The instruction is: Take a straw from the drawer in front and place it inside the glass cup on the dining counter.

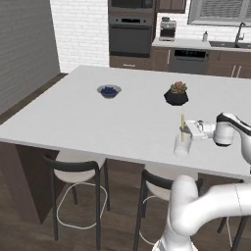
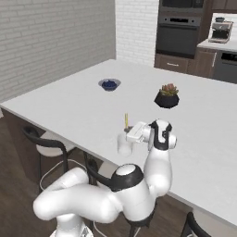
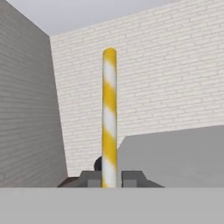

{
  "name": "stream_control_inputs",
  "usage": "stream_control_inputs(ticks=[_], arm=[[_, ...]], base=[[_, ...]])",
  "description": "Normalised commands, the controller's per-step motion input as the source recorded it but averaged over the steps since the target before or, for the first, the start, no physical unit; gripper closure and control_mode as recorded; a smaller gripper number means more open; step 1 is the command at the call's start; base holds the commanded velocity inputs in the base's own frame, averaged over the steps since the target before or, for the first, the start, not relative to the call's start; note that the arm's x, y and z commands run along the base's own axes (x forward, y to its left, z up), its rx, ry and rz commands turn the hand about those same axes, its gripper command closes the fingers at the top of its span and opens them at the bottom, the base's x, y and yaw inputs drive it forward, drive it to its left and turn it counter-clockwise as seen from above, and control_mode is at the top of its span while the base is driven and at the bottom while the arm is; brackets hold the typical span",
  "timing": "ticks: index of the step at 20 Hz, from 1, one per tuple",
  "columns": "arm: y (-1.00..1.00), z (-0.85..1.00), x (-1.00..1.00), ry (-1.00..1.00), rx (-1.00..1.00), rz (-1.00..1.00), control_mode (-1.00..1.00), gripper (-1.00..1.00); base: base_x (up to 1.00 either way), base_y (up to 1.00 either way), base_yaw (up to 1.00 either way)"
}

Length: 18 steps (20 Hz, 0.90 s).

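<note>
My fingers are clamped on the straw, which stands upright between them; in the hand view it rises as a yellow-and-white striped stick, and its lower end is cut off below my fingertips. From the base cameras those stripes are too fine to make out: the straw reads as a plain thin yellow line.

In the left base view my gripper reaches in sideways from the right, holding the straw directly above the glass cup, which sits near the front edge of the dining counter. The cup is so clear that its rim is hard to trace, and I cannot tell whether the straw's lower tip is already inside it or just above it. The right base view shows the same cup just beside my gripper, with my own arm covering the counter in front of it.

Both base views show a light grey bowl and a black plant pot farther back on the counter, well apart from the cup. Stools stand under the near edge, partly hidden by the countertop.
</note>
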Motion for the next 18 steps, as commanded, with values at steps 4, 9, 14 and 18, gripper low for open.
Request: stream_control_inputs(ticks=[4,9,14,18], arm=[[-0.07,-0.12,0.19,0.00,0.00,0.00,-1.00,1.00],[-0.03,-0.12,0.05,0.00,0.00,0.00,-1.00,1.00],[-0.09,-0.07,-0.37,-0.04,0.00,0.00,-1.00,1.00],[-0.03,-0.09,-0.43,-0.04,0.00,0.00,-1.00,1.00]], base=[[0.00,0.00,0.00],[0.00,0.00,0.00],[0.00,0.00,0.00],[0.00,0.00,0.00]])
